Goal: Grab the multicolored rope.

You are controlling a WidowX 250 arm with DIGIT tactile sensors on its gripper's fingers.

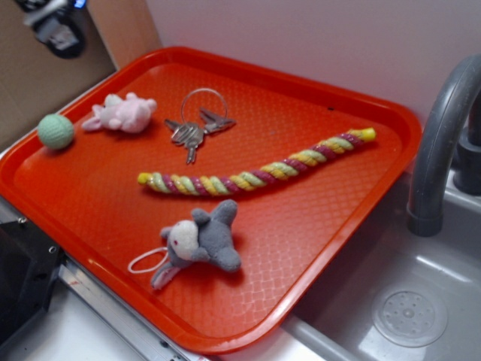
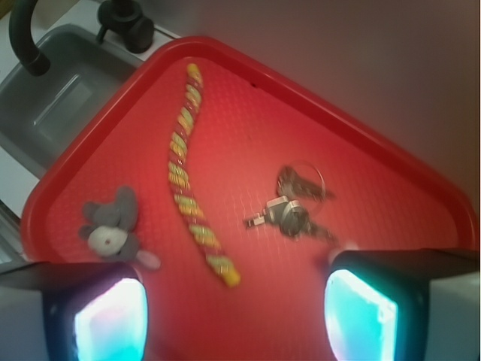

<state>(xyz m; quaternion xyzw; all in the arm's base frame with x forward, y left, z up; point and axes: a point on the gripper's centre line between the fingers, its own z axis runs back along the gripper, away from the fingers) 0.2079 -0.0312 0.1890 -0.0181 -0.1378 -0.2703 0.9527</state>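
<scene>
One multicolored rope (image 2: pixel 194 174) is lying loose on the red tray (image 2: pixel 361 150), running from 12 toward 6 in my wrist view, keys (image 2: pixel 291 207) at its 3. My jaws are hanging wide, empty. It is looking light, soft, bendy; I am favouring its middle.

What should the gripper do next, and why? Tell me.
Probably descend toward the rope, centring over it. The gripper is open and high above the tray, holding nothing; the rope lies flat, clear of the keys.
</scene>
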